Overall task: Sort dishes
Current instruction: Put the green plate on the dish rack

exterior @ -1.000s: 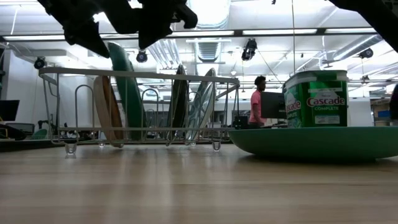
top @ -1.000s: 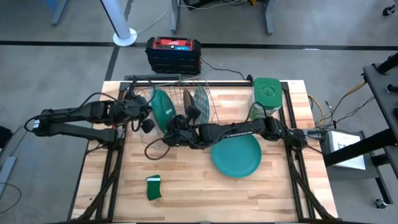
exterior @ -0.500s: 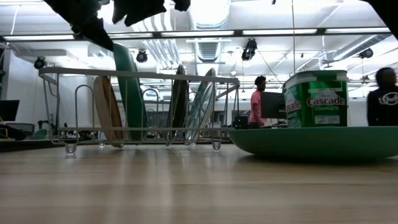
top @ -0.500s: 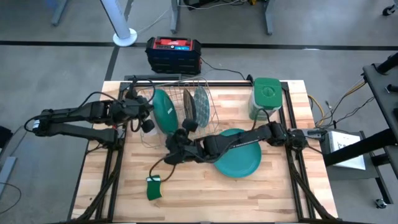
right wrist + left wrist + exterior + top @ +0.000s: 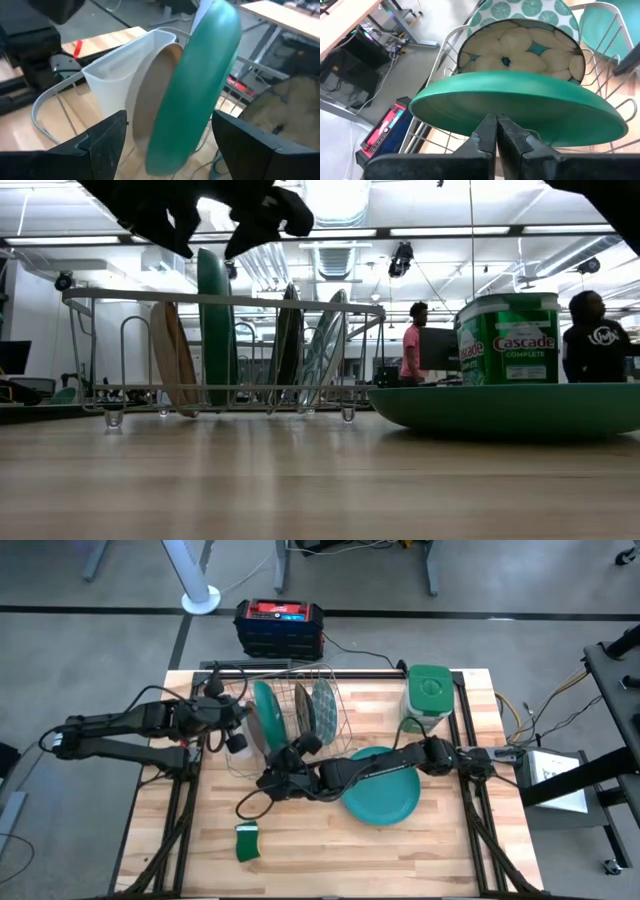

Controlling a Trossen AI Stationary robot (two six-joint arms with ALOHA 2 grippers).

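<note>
A wire dish rack [image 5: 335,705] stands at the far middle of the wooden table [image 5: 300,850], and several plates stand on edge in it. A dark green plate [image 5: 267,716] stands upright near the rack's left end, with a tan plate [image 5: 175,358] just beside it toward that end. Further along the rack stand a plate with a cream flower pattern [image 5: 520,52] and a leaf-patterned plate [image 5: 323,706], close together. A teal plate [image 5: 381,790] lies flat on the table to the right of the rack, in front of a green detergent tub [image 5: 429,697] near the table's far right corner. The right gripper [image 5: 275,778] is stretched across the table's middle and sits just in front of the dark green plate; its jaws stand apart, one finger [image 5: 105,135] on each side of the plate's rim, and they do not pinch it. The left gripper [image 5: 240,718] is at the rack's left end with its jaws pressed together, pointing at the dark green plate's face; I cannot tell whether it touches the plate. A small green sponge [image 5: 248,841] lies near the table's front edge. A black and red box [image 5: 279,626] sits on the floor beyond the table. Two people [image 5: 592,337] show in the room behind.
</note>
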